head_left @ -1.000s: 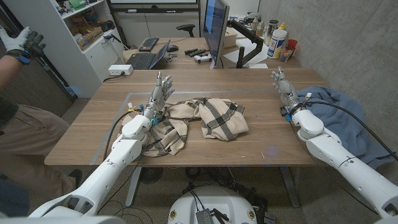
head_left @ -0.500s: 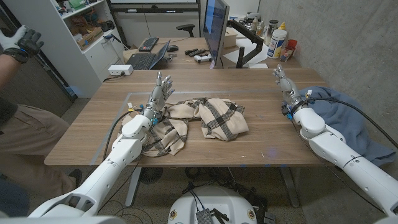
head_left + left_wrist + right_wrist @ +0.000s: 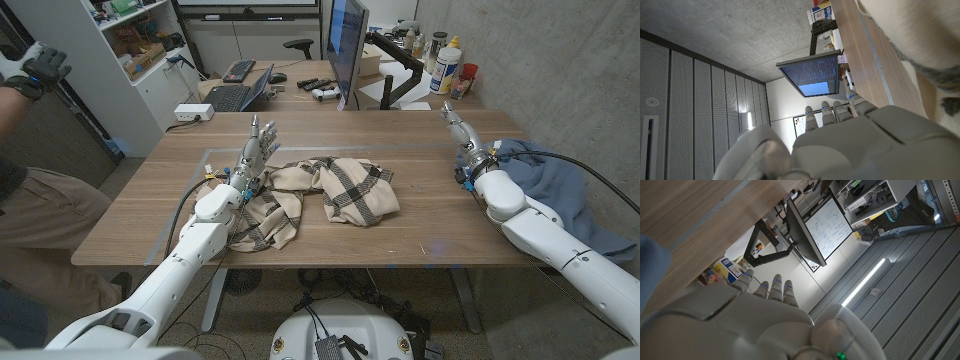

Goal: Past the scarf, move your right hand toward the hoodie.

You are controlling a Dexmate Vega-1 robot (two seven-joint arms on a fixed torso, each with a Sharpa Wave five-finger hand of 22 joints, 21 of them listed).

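A beige plaid scarf [image 3: 320,195] lies crumpled in the middle of the wooden table [image 3: 420,225]. A blue hoodie [image 3: 545,185] is heaped at the table's right edge and hangs over it. My right hand [image 3: 458,132] points level, forward, with straight fingers at the hoodie's left border, holding nothing. The hoodie shows as a blue patch [image 3: 651,262] in the right wrist view beside my right hand [image 3: 740,315]. My left hand [image 3: 255,150] stands open at the scarf's left end, fingers pointing level, forward; the scarf [image 3: 920,45] fills a corner of the left wrist view near my left hand [image 3: 850,135].
A monitor [image 3: 347,45] on an arm, a keyboard [image 3: 228,97] and bottles [image 3: 447,65] stand on the desk behind the table. A person's gloved hand [image 3: 35,68] and leg are at the far left. White shelving [image 3: 120,50] stands at the back left.
My right hand has turned a little, staying nearly in place at the hoodie's left border. The left hand and the scarf have stayed put. The person's gloved hand shifted a little.
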